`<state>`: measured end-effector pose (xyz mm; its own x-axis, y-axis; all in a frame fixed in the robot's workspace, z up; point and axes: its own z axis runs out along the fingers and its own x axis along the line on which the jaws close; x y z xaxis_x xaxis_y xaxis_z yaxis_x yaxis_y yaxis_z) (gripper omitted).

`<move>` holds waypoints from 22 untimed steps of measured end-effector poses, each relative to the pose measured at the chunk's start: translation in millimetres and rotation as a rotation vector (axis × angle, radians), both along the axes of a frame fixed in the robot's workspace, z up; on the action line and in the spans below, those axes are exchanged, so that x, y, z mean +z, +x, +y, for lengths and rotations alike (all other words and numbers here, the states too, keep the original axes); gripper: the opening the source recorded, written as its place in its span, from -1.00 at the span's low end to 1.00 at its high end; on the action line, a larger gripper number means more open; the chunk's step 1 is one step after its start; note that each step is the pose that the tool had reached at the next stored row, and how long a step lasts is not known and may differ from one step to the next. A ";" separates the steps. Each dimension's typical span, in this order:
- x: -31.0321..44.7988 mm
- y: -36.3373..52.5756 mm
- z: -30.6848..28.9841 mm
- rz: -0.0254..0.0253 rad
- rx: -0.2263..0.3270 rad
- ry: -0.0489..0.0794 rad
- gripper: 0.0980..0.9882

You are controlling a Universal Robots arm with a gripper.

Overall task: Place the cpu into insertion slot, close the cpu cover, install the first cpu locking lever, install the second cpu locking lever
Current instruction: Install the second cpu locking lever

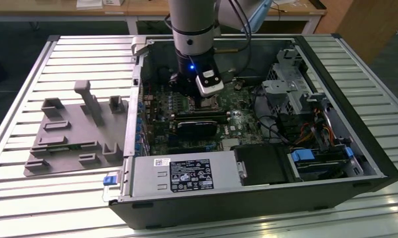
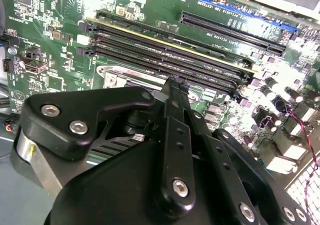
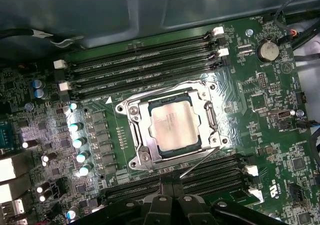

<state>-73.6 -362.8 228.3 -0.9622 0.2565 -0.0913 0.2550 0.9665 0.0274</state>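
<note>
The gripper [image 3: 172,185], jaws pressed together on nothing, hangs just beside the cpu cover [image 3: 137,135] (lowered over the cpu [image 3: 174,126]).

- Your cpu [image 3: 175,126] shows a dull, brushed silver-tan metal top.
- The cpu cover [image 3: 141,145] around it is bare silver metal, shiny where the light strikes.
- You see glossy green lacquer on the circuit board [image 3: 260,130].
- The memory slots [image 3: 145,67] look like matt black plastic.
- Your gripper [image 2: 176,85] is matt black (with bright metal screw heads).
- The table [image 1: 27,208] is ribbed, pale, satin metal.
</note>
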 end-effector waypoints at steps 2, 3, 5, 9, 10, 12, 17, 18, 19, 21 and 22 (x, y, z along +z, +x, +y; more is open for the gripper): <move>-0.2 -0.6 -1.1 0.0000 0.000 0.004 -0.99; -0.4 -0.9 -1.8 0.0001 0.000 0.007 -0.99; -1.1 -1.4 -3.4 0.0001 0.000 0.021 -0.99; -2.8 -2.4 -8.1 0.0000 0.000 0.057 -0.99; -3.2 -2.6 -9.3 0.0001 0.000 0.063 -0.99; -4.0 -3.0 -11.4 0.0001 0.000 0.075 -0.99; -5.7 -4.8 -17.4 0.0001 0.000 0.098 -0.99; -6.0 -5.2 -18.5 0.0001 0.000 0.103 -0.99; -6.3 -5.6 -19.5 0.0001 0.000 0.109 -0.99; -7.3 -6.5 -21.4 0.0000 0.000 0.127 -0.99; -7.8 -6.8 -22.2 0.0001 0.000 0.135 -0.99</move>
<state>-80.4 -385.0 220.5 -0.9623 0.2663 -0.0560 0.2549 0.9541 0.1569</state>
